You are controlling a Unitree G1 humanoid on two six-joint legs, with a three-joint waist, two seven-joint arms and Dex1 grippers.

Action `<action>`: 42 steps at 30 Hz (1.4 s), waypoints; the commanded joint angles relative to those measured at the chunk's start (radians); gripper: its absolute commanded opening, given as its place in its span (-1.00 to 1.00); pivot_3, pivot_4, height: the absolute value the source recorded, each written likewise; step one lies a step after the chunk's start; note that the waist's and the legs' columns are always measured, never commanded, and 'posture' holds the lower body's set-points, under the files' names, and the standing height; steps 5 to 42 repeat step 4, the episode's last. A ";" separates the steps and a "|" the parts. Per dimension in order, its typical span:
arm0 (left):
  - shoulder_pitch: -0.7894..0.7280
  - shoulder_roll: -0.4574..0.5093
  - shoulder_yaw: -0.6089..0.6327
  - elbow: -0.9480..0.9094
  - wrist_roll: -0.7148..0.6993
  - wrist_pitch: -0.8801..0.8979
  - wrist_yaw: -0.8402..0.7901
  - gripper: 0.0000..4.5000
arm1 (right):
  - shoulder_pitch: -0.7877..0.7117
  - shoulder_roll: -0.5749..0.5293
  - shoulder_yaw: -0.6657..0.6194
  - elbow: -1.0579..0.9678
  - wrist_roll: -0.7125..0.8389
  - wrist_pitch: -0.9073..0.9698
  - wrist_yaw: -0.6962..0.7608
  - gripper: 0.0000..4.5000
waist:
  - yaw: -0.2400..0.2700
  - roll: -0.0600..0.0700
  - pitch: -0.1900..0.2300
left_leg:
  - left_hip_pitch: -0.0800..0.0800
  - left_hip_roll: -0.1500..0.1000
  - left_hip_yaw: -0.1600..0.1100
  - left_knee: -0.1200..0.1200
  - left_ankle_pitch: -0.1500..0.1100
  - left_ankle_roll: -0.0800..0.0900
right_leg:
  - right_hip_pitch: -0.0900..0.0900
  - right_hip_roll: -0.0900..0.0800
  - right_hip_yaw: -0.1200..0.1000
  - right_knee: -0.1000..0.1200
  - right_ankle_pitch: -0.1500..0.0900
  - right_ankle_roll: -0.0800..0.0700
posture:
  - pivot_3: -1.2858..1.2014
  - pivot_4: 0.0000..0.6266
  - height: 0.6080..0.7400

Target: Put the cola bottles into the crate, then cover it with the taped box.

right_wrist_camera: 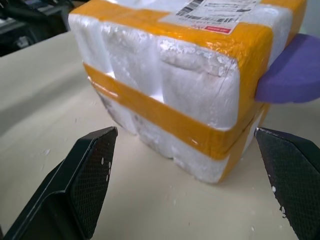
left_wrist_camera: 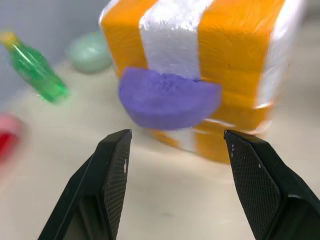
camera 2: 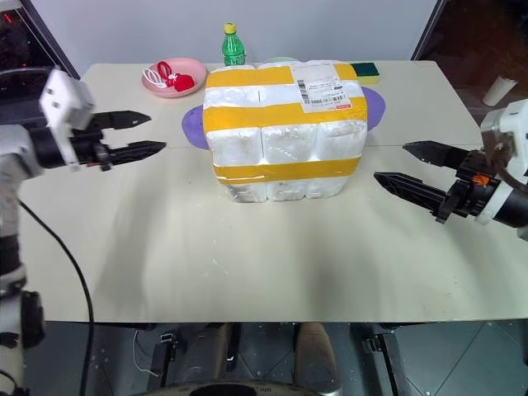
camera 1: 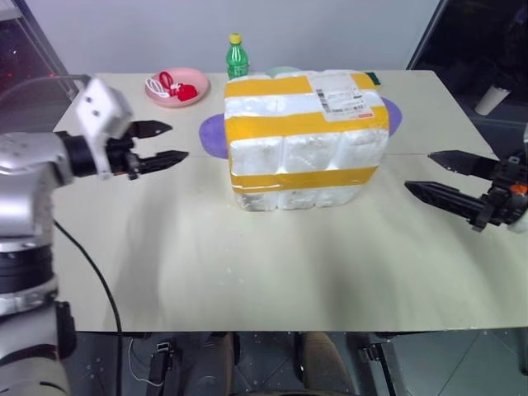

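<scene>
Both hands, left hand and right hand, are hanging apart and empty beside the taped box, which is sitting mid-bench, long axis running left-right, label up. Any crate is probably hidden underneath; a careless nudge risks shifting the cover askew.

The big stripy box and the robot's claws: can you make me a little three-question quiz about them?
1. True or false: the taped box sits on the table between the left gripper and the right gripper.
2. Which is nearest the pink plate? A) green bottle B) right gripper C) green sponge
3. Fill in: both grippers are ____ and hold nothing.

Key: 1 true; 2 A; 3 open.
</scene>
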 commanded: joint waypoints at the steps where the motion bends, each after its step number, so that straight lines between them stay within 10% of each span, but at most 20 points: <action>1: -0.031 0.091 -0.011 0.051 -0.142 0.106 -0.150 0.36 | 0.001 -0.038 -0.015 0.021 -0.035 -0.037 0.077 1.00 | 0.002 0.000 0.000 | 0.000 0.000 0.000 0.000 0.000 0.000 | 0.000 0.000 0.000 0.000 0.000 0.000 | 0.03 -0.52 0.98; 42: -0.044 0.131 -0.065 0.089 -0.162 0.103 -0.198 0.36 | -0.004 -0.047 0.007 0.049 -0.063 -0.054 0.120 1.00 | 0.003 0.000 0.000 | 0.000 0.000 0.000 0.000 0.000 0.000 | 0.000 0.000 0.000 0.000 -0.001 -0.002 | 0.03 -0.52 0.98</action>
